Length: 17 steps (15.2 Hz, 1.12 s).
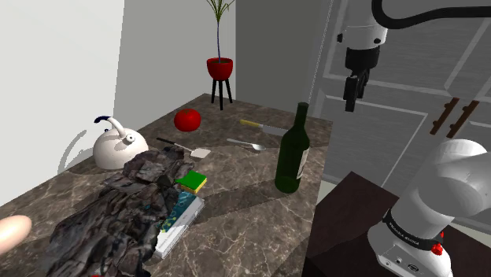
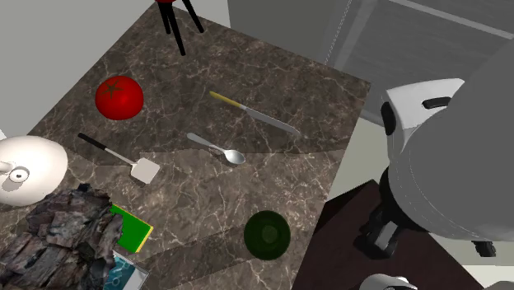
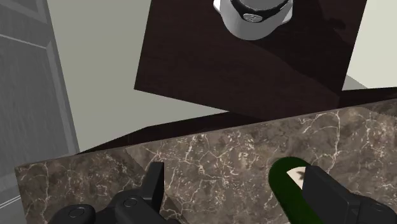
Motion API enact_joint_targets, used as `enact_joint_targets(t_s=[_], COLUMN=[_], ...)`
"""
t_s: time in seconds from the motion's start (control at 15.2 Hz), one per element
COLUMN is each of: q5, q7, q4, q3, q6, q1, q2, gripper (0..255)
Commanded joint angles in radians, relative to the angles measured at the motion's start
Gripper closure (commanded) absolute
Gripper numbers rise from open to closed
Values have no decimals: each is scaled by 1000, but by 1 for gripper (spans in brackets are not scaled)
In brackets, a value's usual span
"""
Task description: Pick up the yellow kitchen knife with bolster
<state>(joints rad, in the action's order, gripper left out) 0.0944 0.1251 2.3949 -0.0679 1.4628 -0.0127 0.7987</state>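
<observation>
Hand [image 1: 352, 101] hangs high in the air, in front of the grey door and well above the table [image 1: 260, 228]. On the wrist view I see it released: the two black fingers [image 3: 153, 181] stand wide apart, gripping nothing. Below them I've got marble surface, the dark stand [image 3: 242, 70] beyond the table's edge, and the top of the green bottle [image 3: 289, 184] close by one finger, not touched.

Now the knife [image 2: 255, 114]. It lies flat on the table at the far end from the stand, well apart from the hand. It's slim, with a yellow handle and a long grey blade narrowing to a point. Where handle meets blade I make out a short paler collar, though it's small. In the second exterior view it runs on a diagonal, handle toward the plant stand's black legs, tip toward the table's right edge. From the shoulder view I catch the same knife [image 1: 263, 126] just beyond the bottle's neck.

A metal spoon [image 2: 216, 148] lies near it, roughly parallel, not touching. The red tomato [image 2: 119, 97] sits well off on the handle side, and a black-handled spatula [image 2: 119, 155] lies further along.
</observation>
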Motion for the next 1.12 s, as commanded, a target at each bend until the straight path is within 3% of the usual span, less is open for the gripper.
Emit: enact_joint_targets(t_s=[0.0,0.53,1.06], q5=[0,26,20], q7=[0,80,163], q4=[0,-22,-136], q3=[0,65,112], q6=[0,245,437], q1=[0,11,15], q2=[0,-257,-554], gripper=[0,0,0])
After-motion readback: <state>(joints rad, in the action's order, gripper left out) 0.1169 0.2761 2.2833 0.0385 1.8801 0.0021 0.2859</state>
